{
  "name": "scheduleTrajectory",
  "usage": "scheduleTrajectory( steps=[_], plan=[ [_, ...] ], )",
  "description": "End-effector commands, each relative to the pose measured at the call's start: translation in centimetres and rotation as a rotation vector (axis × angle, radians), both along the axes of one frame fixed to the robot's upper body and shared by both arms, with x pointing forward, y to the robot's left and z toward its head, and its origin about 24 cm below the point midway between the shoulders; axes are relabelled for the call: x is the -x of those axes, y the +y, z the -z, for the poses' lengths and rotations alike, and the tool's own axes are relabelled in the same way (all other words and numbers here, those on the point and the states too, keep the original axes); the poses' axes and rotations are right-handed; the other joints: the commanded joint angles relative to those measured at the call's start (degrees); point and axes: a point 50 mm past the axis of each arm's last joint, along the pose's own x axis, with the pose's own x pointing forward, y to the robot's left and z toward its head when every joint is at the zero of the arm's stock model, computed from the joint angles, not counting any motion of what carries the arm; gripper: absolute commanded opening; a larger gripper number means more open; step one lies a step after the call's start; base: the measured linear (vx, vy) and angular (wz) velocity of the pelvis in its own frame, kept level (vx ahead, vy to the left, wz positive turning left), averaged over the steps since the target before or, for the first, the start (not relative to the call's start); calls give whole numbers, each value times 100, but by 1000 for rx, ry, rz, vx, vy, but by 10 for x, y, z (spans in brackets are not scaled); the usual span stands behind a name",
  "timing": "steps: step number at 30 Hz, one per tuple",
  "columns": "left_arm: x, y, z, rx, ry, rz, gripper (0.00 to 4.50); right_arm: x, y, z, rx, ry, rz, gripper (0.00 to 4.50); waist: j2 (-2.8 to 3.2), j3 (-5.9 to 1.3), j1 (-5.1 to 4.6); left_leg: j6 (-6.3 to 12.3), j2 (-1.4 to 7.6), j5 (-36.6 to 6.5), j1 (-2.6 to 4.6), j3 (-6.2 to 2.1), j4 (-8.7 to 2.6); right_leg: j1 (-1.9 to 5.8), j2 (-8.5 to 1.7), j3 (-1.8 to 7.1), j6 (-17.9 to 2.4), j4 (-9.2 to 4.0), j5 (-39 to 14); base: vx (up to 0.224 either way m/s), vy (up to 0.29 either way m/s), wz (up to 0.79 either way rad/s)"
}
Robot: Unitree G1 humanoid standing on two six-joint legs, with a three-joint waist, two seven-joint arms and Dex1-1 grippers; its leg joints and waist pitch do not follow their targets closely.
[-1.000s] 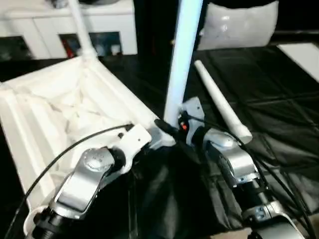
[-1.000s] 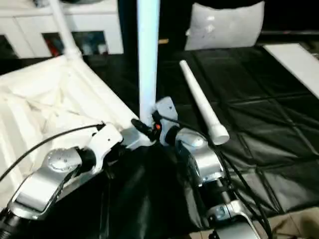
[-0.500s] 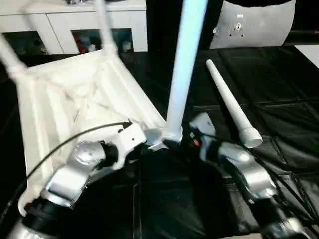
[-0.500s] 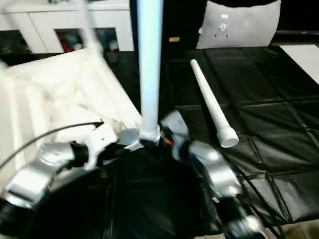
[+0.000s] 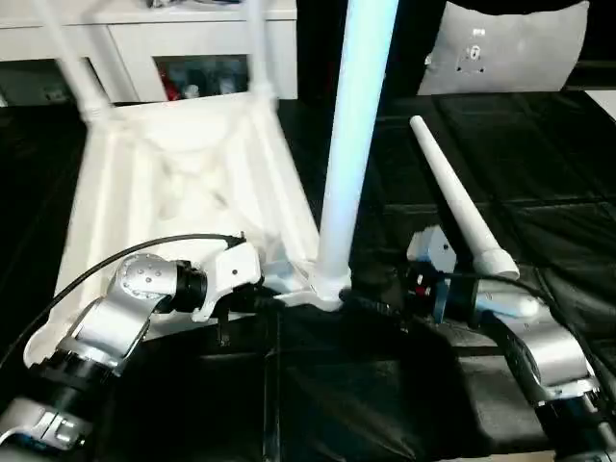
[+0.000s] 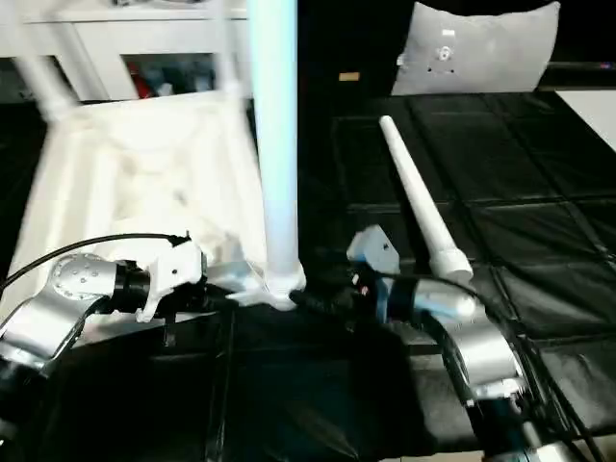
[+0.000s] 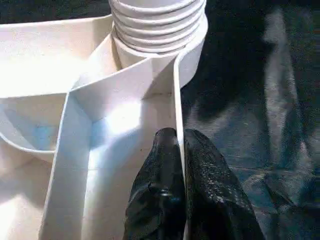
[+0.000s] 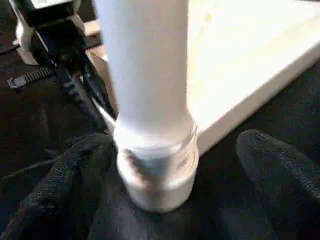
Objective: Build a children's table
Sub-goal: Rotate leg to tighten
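The children's table top point(image 5: 183, 183) lies upside down on the black mat, its ribbed underside facing up. A white leg point(image 5: 351, 125) stands upright in the near corner socket point(image 7: 157, 25). Two more legs point(image 5: 67, 58) point(image 5: 258, 48) rise from the far corners. A loose leg point(image 5: 457, 217) lies on the mat to the right. My left gripper point(image 7: 177, 137) is shut on the thin rim of the top just beside the socket. My right gripper point(image 8: 175, 145) is open, with one finger point(image 8: 75, 165) on each side of the upright leg's base and clear of it.
The table lies on a black quilted mat point(image 5: 539, 154). A white cabinet point(image 5: 144, 38) with open shelves stands at the back. A pale cushion-like panel point(image 5: 510, 48) leans at the back right. My left arm's black cable point(image 5: 115, 269) arcs over the table top's near edge.
My right gripper has opened and let go of the upright leg, drawing back a little to the right. The head camera has shifted, so the table top now looks squarer on.
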Motion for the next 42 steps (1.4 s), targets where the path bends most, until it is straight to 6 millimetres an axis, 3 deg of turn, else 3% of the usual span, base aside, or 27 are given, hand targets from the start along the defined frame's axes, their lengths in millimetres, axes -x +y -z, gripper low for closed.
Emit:
scheduleTrajectory(
  steps=[1, 10, 12, 17, 19, 25, 27, 31, 34, 38, 42],
  plan=[
    [4, -12, 0, -8, 5, 122, 0, 0, 5, -2, 30, -13, -64, 442, 41, -374, -30, 581, 316, -174, 2, -68, -338, 357, -470, 335, -1660, -270, 74, 0, 0, 0],
    [-5, -11, -3, 15, -32, 53, 0, -2, 7, -2, 49, -15, -113, 442, 10, -368, -31, 370, 306, -469, -17, -66, -342, 372, -490, 352, -1461, -326, -628, 0, 0, 0],
    [-3, -13, -5, 52, -19, 52, 44, -1, 7, -2, 51, -17, -113, 450, 7, -368, -33, 370, 300, -435, -24, -64, -338, 373, -490, 356, -1452, -324, -620, 0, 0, 0],
    [-3, -15, -1, 55, -32, 38, 90, 0, 7, 0, 50, -14, -112, 450, 2, -392, -35, 496, 289, -198, -45, -67, -310, 383, -473, 345, -1536, -280, -193, 0, 0, 0],
    [-2, -14, 4, 25, -25, 35, 90, 1, 7, 1, 49, -12, -112, 450, 31, -386, -44, 542, 288, -205, -44, -71, -305, 380, -475, 341, -1511, -286, -207, 0, 0, 0],
    [-2, -10, 8, -6, -16, 16, 90, 1, 6, 0, 44, -14, -98, 450, 28, -378, -70, 489, 294, -313, -33, -72, -314, 377, -465, 337, -1502, -307, -370, 0, 0, 0],
    [-2, -7, 8, -9, -14, 7, 54, 1, 6, 0, 43, -16, -94, 450, 27, -381, -71, 485, 291, -316, -31, -71, -313, 379, -462, 338, -1516, -301, -346, 0, 0, 0],
    [-2, -5, 9, -19, -19, -2, 49, 0, 6, 0, 41, -18, -89, 450, 34, -385, -69, 504, 299, -273, -28, -70, -309, 375, -462, 338, -1563, -286, -210, 0, 0, 0],
    [-1, -3, 9, -17, -17, -12, 11, 0, 7, -1, 38, -19, -89, 450, 23, -379, -68, 492, 296, -326, -30, -70, -313, 379, -470, 338, -1550, -296, -319, 0, 0, 0],
    [3, -3, 13, -32, -19, 1, 2, -1, 8, 0, 36, -11, -99, 450, 16, -370, -79, 459, 292, -392, -33, -70, -319, 378, -474, 342, -1483, -316, -545, 0, 0, 0],
    [8, -2, 20, -93, -34, 39, 2, -3, 9, 2, 50, 2, -127, 450, 19, -372, -108, 496, 290, -357, -41, -74, -314, 375, -464, 336, -1497, -308, -439, 0, 0, 0]
  ],
)
